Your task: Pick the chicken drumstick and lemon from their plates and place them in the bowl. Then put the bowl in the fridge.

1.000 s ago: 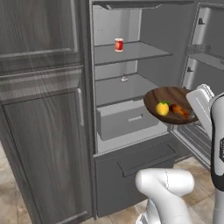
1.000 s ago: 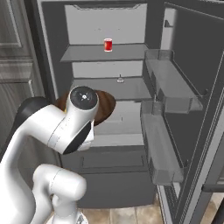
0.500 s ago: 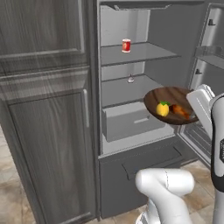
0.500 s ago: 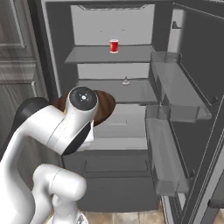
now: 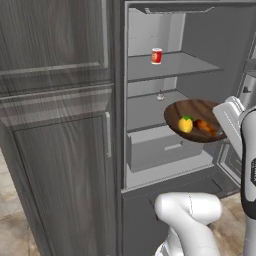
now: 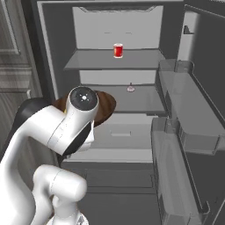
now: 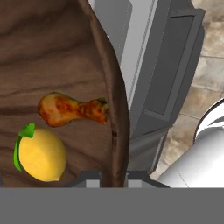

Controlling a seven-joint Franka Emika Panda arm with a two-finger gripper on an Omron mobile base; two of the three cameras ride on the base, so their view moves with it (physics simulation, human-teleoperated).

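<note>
chicken drumstick (image 7: 72, 110) | lies flat in bowl (image 7: 52, 52); beside lemon (image 7: 41, 154)

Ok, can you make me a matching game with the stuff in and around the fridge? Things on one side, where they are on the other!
Things:
1. lemon
2. red can
3. bowl
4. drawer

Places:
A. on the upper fridge shelf
B. held up in front of the open fridge by the pincer
C. in the bowl, next to the chicken drumstick
D. low in the fridge, below the shelves

Pairs: 1-C, 2-A, 3-B, 4-D
</note>
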